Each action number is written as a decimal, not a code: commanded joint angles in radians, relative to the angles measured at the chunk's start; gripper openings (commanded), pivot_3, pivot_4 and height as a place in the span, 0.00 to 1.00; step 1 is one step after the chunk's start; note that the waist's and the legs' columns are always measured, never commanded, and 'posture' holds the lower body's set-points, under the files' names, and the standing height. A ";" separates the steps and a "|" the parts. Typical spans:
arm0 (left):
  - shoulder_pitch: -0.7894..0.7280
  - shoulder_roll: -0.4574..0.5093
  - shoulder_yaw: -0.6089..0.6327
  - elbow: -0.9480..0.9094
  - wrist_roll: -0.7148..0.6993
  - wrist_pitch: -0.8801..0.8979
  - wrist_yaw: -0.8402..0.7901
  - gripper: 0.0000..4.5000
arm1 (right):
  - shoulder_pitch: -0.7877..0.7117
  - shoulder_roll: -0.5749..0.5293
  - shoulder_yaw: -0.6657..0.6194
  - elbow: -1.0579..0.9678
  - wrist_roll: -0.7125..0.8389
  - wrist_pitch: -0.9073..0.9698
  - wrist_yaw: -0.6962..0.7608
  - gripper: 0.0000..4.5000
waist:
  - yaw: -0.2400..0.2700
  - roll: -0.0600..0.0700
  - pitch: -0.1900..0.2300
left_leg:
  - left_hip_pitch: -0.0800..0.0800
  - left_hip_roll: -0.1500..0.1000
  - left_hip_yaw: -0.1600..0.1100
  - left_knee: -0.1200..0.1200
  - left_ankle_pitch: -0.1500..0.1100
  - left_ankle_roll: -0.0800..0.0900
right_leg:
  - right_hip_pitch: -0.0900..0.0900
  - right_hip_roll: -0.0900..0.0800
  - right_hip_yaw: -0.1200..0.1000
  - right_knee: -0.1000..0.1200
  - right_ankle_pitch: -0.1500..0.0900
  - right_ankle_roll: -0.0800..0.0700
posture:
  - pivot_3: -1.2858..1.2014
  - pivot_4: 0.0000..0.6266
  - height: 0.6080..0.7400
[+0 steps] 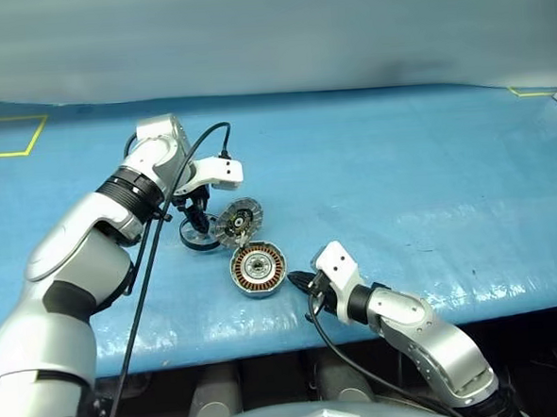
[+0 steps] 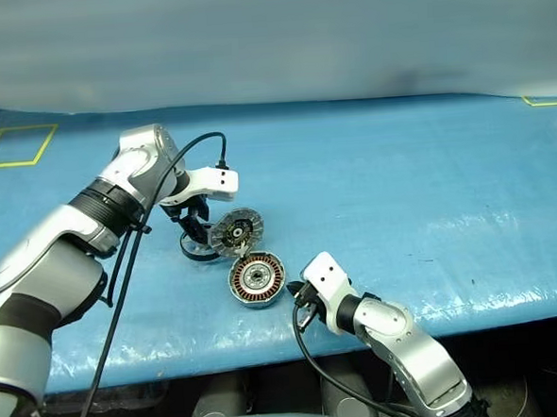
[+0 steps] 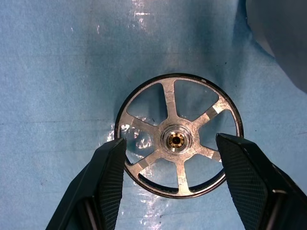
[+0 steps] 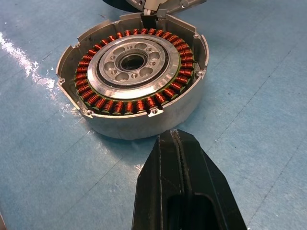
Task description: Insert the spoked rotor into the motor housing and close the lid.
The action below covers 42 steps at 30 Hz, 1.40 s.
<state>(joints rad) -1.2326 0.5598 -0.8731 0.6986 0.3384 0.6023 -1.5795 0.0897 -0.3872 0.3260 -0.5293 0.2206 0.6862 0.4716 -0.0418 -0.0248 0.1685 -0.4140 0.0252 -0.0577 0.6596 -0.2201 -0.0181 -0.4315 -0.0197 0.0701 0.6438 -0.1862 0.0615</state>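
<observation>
1. The left arm reaches forward with its wrist bent, so the left gripper [image 3: 170, 160] points straight down over the spoked rotor [image 3: 178, 135], a flat wheel with black rim and silver spokes lying on the blue table cover [image 1: 399, 163]. Its fingers [image 3: 111, 167] stand released, one at each side of the rim.
2. The grey round lid [image 1: 239, 220] stands tilted up, hinged to the silver motor housing [image 1: 259, 269] with copper windings.
3. The right arm lies low; the right gripper [image 4: 178, 143] is clenched empty, just beside the housing.

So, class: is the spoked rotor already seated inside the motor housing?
No: the spoked rotor lies on the blue table, and the motor housing holds none.
</observation>
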 commanded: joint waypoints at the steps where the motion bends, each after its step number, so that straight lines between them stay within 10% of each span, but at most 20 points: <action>1: -0.004 0.002 0.032 0.011 0.032 -0.009 0.004 0.72 | 0.005 0.005 -0.015 -0.029 0.011 -0.006 -0.005 0.00 | 0.000 0.000 0.000 | 0.000 0.000 0.000 0.000 0.000 0.000 | 0.000 0.000 0.000 0.000 0.000 0.000 | 0.52 0.24 1.00; 29: 0.067 -0.031 0.067 -0.057 0.076 0.006 -0.016 0.72 | -0.004 0.029 -0.022 -0.009 0.009 -0.017 -0.013 0.00 | 0.001 0.000 0.000 | 0.000 0.000 0.000 0.000 0.000 0.000 | 0.000 0.000 0.000 0.000 0.000 0.000 | 0.52 0.24 1.00; 36: 0.089 -0.038 0.077 -0.048 0.091 -0.007 -0.004 0.33 | 0.004 0.028 -0.028 -0.018 0.009 -0.016 -0.017 0.00 | 0.003 0.001 0.000 | 0.001 0.000 0.000 0.000 0.000 0.000 | 0.001 0.000 0.000 0.000 0.000 0.000 | 0.52 0.24 1.00; 42: 0.097 -0.045 0.085 -0.047 0.101 -0.014 -0.002 0.31 | 0.000 0.028 -0.031 -0.017 0.007 -0.017 -0.019 0.00 | 0.005 0.001 0.000 | 0.001 0.000 -0.001 0.002 0.000 0.000 | 0.002 0.000 0.000 0.000 0.000 0.000 | 0.52 0.24 1.00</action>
<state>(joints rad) -1.1450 0.5224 -0.8025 0.6641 0.4325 0.5990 -1.5882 0.0956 -0.3618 0.3119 -0.5229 0.2210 0.6856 0.4554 -0.0365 -0.0242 0.1681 -0.4134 0.0247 -0.0586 0.6613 -0.2201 -0.0181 -0.4295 -0.0199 0.0697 0.6440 -0.1862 0.0616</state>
